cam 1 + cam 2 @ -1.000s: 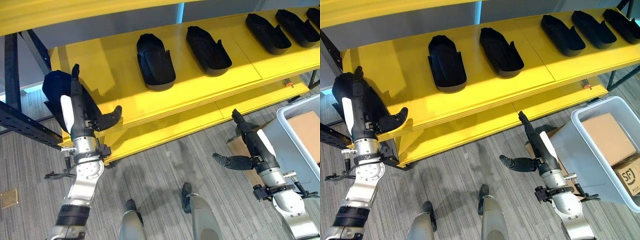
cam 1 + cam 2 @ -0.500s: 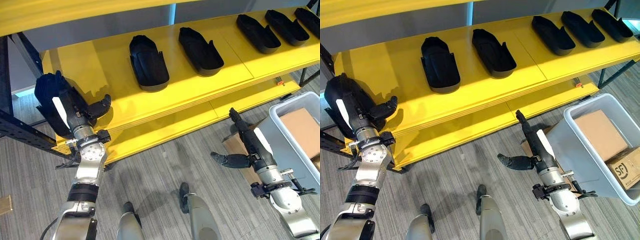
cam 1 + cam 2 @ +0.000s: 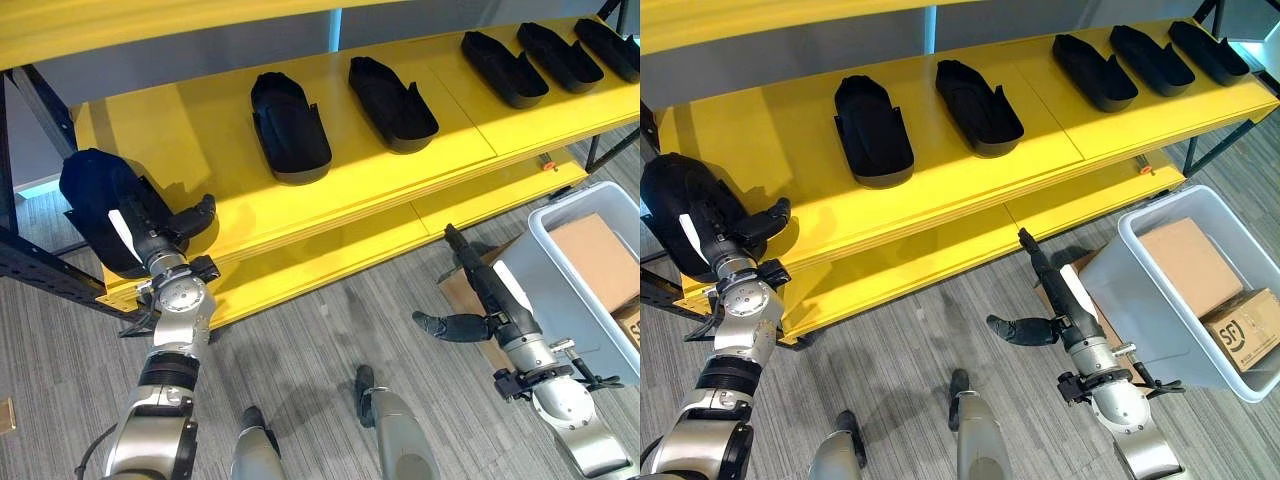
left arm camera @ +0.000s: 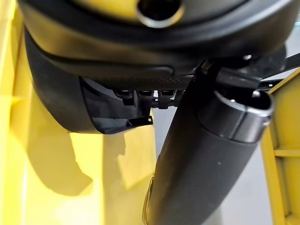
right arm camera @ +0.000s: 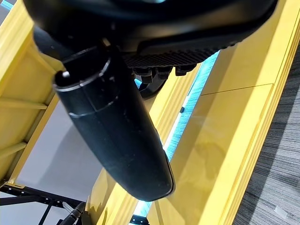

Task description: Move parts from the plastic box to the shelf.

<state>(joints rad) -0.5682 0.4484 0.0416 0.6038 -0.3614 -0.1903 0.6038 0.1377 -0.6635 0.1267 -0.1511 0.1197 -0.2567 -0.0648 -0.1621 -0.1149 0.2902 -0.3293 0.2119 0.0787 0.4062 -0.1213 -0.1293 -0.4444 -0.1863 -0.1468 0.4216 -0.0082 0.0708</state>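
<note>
My left hand (image 3: 150, 240) is open on a black shoe-shaped part (image 3: 92, 195) at the left end of the yellow shelf (image 3: 200, 140), with its thumb (image 3: 196, 214) sticking out over the shelf's front edge. In the left wrist view the part (image 4: 70, 98) sits over the fingers and the thumb (image 4: 201, 164) stands free. Several black parts (image 3: 290, 125) lie in a row on the shelf. My right hand (image 3: 490, 290) hangs open and holds nothing above the floor, between the lower shelf and the grey plastic box (image 3: 1140, 290).
Two cardboard boxes (image 3: 1190, 262) lie inside the plastic box. A lower yellow shelf board (image 3: 480, 205) juts out under the main one. The dark steel rack frame (image 3: 40, 262) runs past the shelf's left end, close behind the held part.
The camera has shifted. My left hand has turned and dropped slightly with the part at the shelf's left end. My right hand has stayed open in about the same place.
</note>
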